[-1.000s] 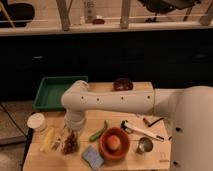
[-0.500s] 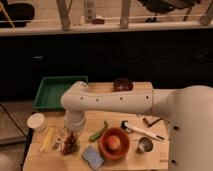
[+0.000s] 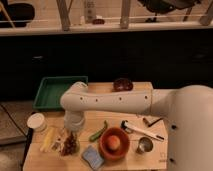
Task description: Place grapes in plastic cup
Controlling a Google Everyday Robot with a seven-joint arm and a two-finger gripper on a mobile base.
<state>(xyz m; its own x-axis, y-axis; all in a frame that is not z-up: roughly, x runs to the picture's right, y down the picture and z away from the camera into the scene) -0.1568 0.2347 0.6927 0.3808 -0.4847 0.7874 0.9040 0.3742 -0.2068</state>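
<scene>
The grapes (image 3: 69,145), a small dark reddish-purple bunch, hang from my closed gripper over the front left of the wooden table (image 3: 100,90). My gripper (image 3: 70,136) hangs from the white arm straight above them, holding the bunch. A pale translucent shape (image 3: 57,145) right beside the grapes on the left may be the plastic cup; I cannot make out its outline. The arm's wrist hides what is directly behind the grapes.
A white round container (image 3: 36,121) and a yellow banana (image 3: 47,138) sit left of the grapes. A green pepper (image 3: 98,132), blue sponge (image 3: 92,156), orange bowl (image 3: 114,144), metal cup (image 3: 145,145) and white tool (image 3: 141,131) lie to the right. A green tray (image 3: 56,92) and maroon bowl (image 3: 122,84) stand at the back.
</scene>
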